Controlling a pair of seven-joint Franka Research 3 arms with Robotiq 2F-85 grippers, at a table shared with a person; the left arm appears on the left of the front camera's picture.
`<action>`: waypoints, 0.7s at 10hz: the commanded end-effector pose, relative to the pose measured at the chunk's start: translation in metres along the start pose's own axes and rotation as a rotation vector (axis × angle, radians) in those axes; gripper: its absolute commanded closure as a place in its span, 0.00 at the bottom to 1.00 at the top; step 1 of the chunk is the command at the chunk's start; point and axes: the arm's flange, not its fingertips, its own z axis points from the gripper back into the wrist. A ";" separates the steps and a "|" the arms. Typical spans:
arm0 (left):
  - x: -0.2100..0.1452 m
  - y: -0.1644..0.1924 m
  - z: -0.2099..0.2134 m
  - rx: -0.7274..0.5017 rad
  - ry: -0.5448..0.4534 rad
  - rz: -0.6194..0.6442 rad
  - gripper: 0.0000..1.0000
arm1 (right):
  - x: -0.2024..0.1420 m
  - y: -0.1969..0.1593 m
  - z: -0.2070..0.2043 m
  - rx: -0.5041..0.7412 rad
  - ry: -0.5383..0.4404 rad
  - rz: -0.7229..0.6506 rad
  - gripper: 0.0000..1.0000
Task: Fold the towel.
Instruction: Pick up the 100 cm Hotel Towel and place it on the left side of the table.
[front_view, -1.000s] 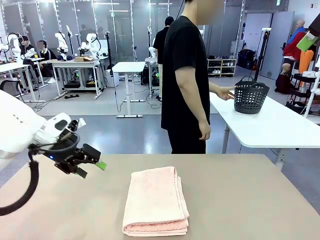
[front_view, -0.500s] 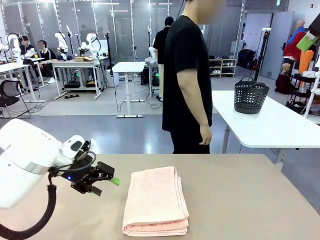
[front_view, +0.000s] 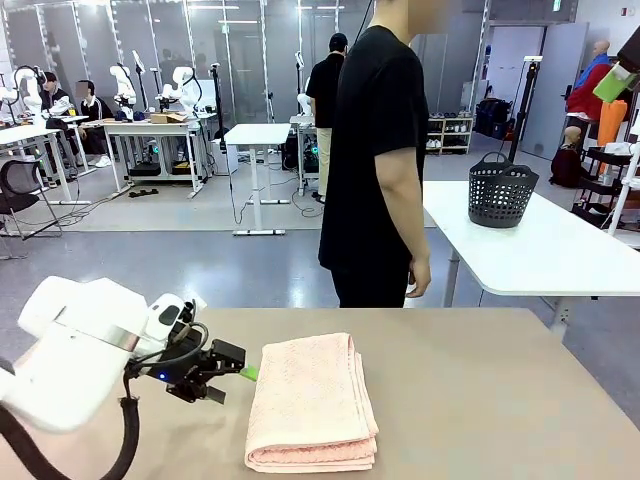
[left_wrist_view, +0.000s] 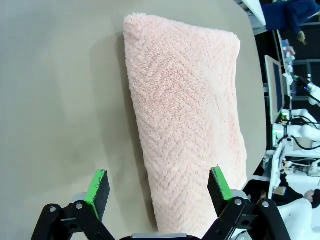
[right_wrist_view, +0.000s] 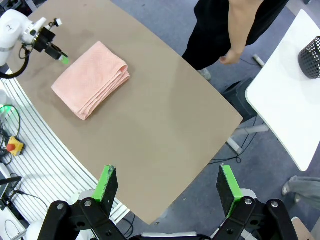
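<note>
Change in left arm: the left gripper (front_view: 232, 381) has been brought down and rightward since the earlier frames, from above the table's left side to just beside the towel's left edge.
Change in person: the person (front_view: 378, 160) is still turned toward the white table; the hand formerly stretched toward the dark basket (front_view: 501, 189) is now hung at the side.
Towel: the towel (front_view: 312, 402) is seen folded into a thick stack near the middle of the brown table (front_view: 480, 400), unmoved; layered edges are shown on its right side.
Left fingers: held wide apart, nothing between them; in the left wrist view the towel (left_wrist_view: 187, 120) is framed just ahead of the green pads (left_wrist_view: 98, 186).
Right fingers: the right gripper (right_wrist_view: 167, 186) is held spread apart high above the table, empty.
Surface: plain brown tabletop, bare apart from the towel.
Room: a white table (front_view: 540, 250) with the basket is placed far right; workbenches stand behind.
</note>
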 end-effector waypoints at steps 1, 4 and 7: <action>0.002 0.011 -0.026 -0.087 0.010 0.008 0.00 | 0.002 0.000 0.001 0.001 -0.007 -0.014 0.00; 0.002 0.010 -0.047 -0.145 0.041 0.017 0.00 | 0.002 0.000 0.001 0.001 -0.007 -0.014 0.00; 0.003 0.004 -0.059 -0.220 0.020 0.042 0.00 | 0.002 0.000 0.001 0.001 -0.007 -0.014 0.00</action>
